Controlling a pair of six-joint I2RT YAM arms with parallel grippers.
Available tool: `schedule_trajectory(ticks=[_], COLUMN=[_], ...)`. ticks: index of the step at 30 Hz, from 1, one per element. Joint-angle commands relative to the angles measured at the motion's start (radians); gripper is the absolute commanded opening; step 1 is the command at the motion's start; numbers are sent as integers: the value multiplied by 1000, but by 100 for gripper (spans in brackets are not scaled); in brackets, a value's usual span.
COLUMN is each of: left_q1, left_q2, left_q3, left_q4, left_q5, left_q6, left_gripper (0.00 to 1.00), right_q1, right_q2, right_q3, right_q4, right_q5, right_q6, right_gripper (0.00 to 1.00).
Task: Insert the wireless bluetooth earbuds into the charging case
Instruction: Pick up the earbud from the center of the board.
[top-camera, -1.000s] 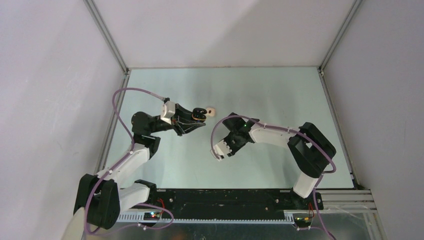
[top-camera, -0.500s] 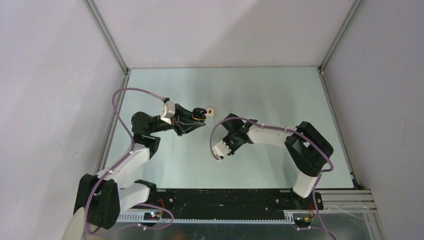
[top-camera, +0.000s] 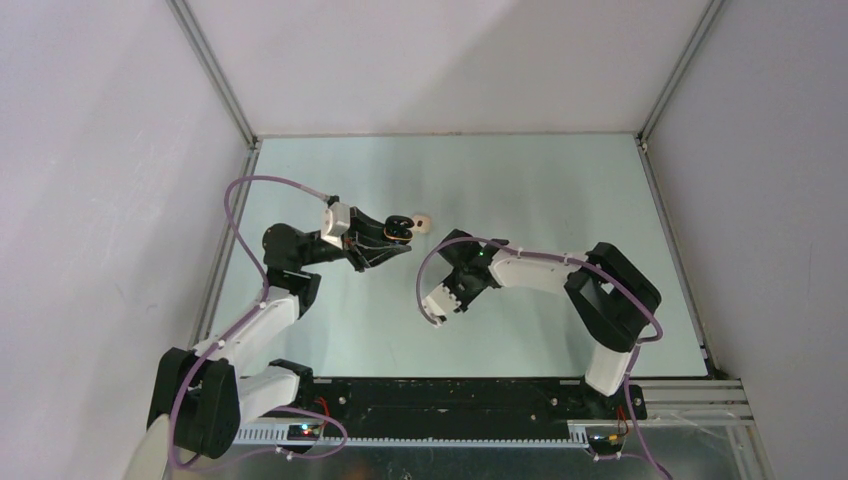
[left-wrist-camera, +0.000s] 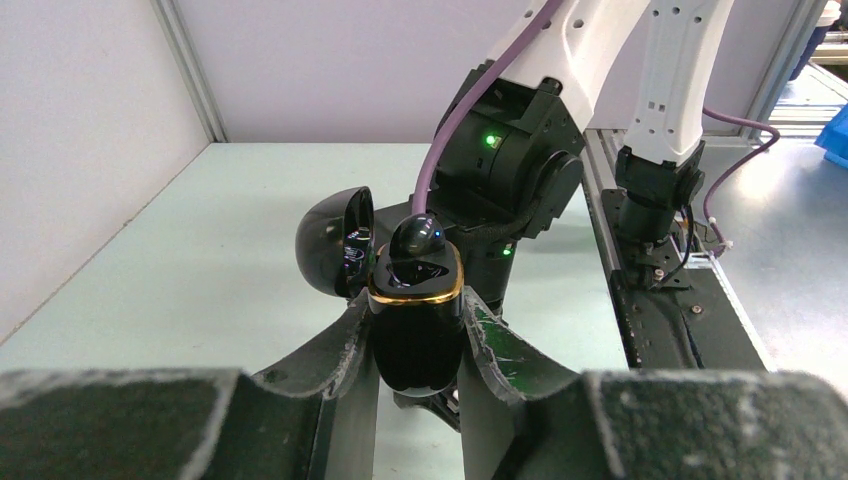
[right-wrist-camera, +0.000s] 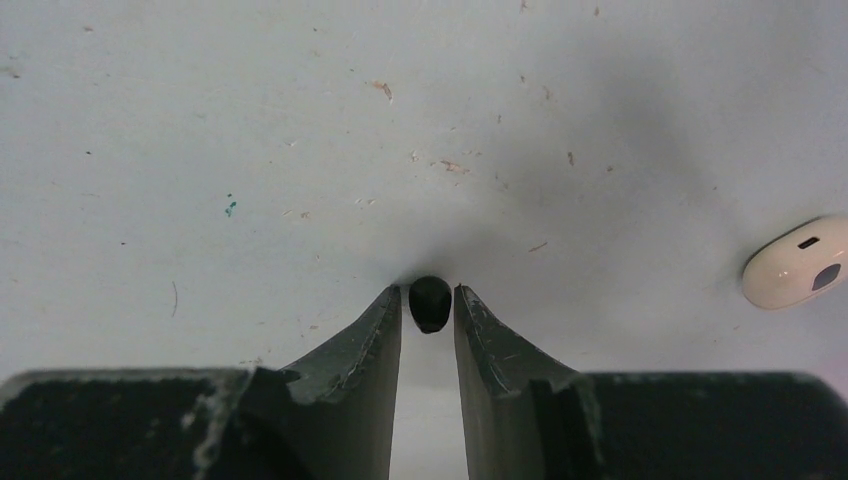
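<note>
My left gripper (left-wrist-camera: 415, 300) is shut on the black, gold-rimmed charging case (left-wrist-camera: 415, 345), held upright with its lid (left-wrist-camera: 335, 240) swung open to the left. One black earbud (left-wrist-camera: 417, 236) sits in the case's top. In the top view the left gripper (top-camera: 400, 232) holds the case (top-camera: 398, 226) above the table. My right gripper (right-wrist-camera: 428, 292) points down at the table, with a second black earbud (right-wrist-camera: 430, 304) lying between its fingertips. Thin gaps still show on both sides of that bud. A pale beige-white earbud (right-wrist-camera: 795, 262) lies off to the right.
A pale bud (top-camera: 423, 222) lies on the light green table (top-camera: 560, 190) just beyond the held case. The right arm (top-camera: 540, 270) reaches in low from the right. Grey walls stand along the left, back and right edges.
The right arm has shifted a little to the left, and its jaws have narrowed around the black earbud on the table. The left arm and the case have not moved.
</note>
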Motion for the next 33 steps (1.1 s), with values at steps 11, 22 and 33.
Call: schedule_trajectory(ticks=[11,22,33], left_q1=[-7,-57,-83], left_q2=[-2,74,183], left_q3=[3,19,154], left_q4=[43,82,135], left_q5=[-10,-62,-128], left_q6=[5,-20,-88], left_gripper=[11,10,10], right_q1=[32,-117,-479], right_q2=[2,-295,-530], right_q3=[51,246,249], right_q4=[-62,-129,268], right_q5=[21,-315,-703], right_q6=[43,488,1205], right_gripper=[17,18,18])
